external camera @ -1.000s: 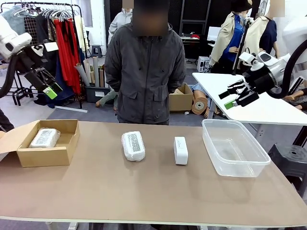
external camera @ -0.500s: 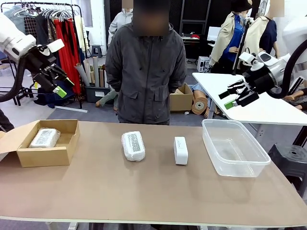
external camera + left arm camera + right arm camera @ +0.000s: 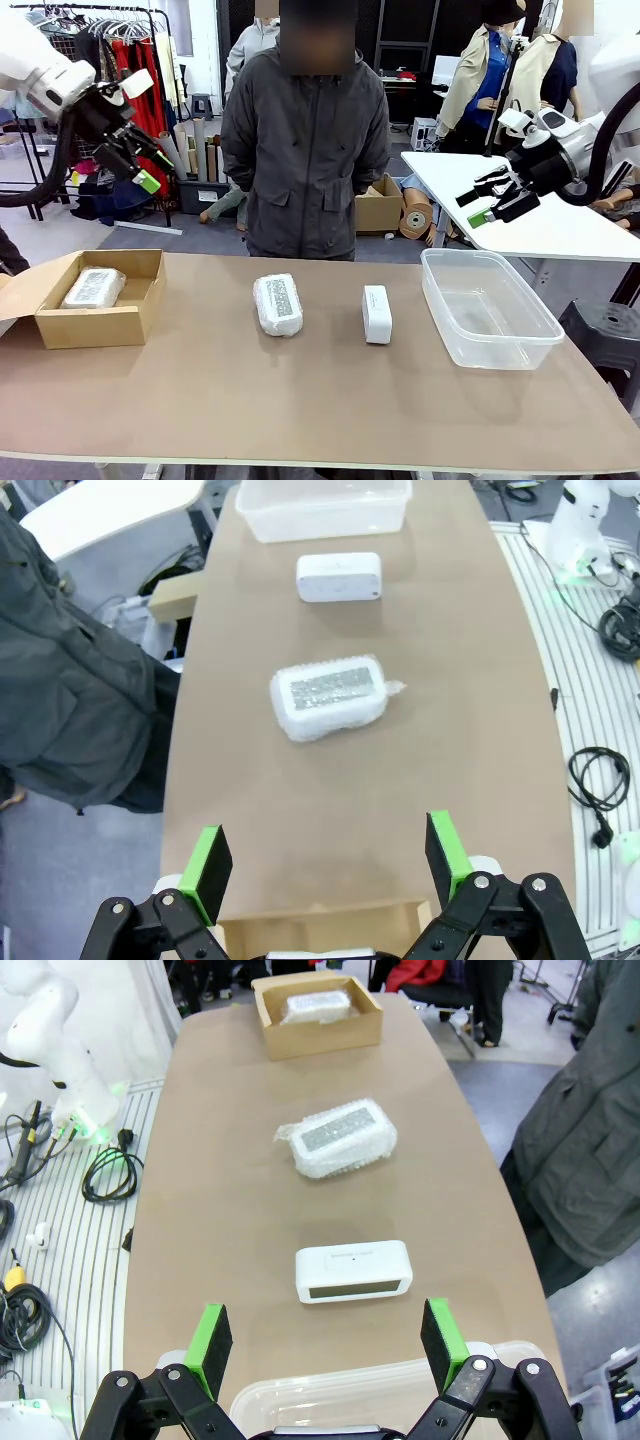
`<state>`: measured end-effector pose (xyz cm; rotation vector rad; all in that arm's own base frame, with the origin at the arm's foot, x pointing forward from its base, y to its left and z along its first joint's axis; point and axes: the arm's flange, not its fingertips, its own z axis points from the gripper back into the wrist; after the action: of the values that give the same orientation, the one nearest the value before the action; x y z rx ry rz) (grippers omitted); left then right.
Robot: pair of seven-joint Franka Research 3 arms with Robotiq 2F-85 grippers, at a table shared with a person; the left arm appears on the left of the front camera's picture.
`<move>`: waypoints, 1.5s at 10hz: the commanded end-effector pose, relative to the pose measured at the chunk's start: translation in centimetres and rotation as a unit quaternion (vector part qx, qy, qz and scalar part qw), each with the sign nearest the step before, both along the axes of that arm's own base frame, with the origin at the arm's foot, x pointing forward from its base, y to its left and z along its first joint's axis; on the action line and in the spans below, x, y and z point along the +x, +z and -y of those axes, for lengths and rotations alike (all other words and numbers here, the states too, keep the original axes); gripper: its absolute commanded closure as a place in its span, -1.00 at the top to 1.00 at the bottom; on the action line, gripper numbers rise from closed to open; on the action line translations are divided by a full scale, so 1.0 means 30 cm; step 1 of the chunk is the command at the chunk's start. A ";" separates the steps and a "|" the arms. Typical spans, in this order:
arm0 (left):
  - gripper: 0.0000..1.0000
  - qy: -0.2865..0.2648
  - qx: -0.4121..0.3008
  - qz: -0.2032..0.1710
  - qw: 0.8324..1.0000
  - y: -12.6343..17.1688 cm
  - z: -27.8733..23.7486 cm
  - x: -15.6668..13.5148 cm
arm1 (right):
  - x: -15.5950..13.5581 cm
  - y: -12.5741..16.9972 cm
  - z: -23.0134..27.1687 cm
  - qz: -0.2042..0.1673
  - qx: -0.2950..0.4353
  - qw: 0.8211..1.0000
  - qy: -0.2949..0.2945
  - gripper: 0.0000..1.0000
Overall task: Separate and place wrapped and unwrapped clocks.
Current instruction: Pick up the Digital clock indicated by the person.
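One wrapped clock (image 3: 278, 304) in crinkly plastic lies at the table's middle, and another (image 3: 93, 288) rests inside the cardboard box (image 3: 141, 300) at the left. The bare white unwrapped clock (image 3: 376, 313) lies just right of centre. My left gripper (image 3: 150, 166) hangs open high above the box, holding nothing. My right gripper (image 3: 473, 206) is open too, high over the clear bin (image 3: 487, 307). From the left wrist, the open fingers (image 3: 328, 865) frame the wrapped clock (image 3: 330, 695) and the unwrapped one (image 3: 339, 576) farther off. From the right wrist, the open gripper (image 3: 325, 1345) looks down on the unwrapped clock (image 3: 352, 1272) and the wrapped clock (image 3: 340, 1140).
A person (image 3: 304, 150) in a grey jacket stands at the far edge, arms down. The clear bin (image 3: 380, 1390) has nothing in it. Beyond the right gripper stands a white table (image 3: 520, 215). Cables (image 3: 105, 1170) lie on the floor beside the table.
My left arm has swung up and to the right, from the left edge toward the space above the box. The right arm and the clocks have stayed put.
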<state>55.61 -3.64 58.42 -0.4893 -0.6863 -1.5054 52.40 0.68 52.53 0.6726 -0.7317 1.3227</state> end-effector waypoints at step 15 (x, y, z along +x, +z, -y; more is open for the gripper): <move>1.00 0.026 -0.070 0.012 0.997 -0.007 -0.054 0.044 | 0.000 0.005 -0.003 0.002 0.000 1.000 0.001 1.00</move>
<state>57.06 -2.03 58.20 -0.5570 -0.8203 -1.4234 52.40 0.68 52.54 0.6726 -0.7317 1.3227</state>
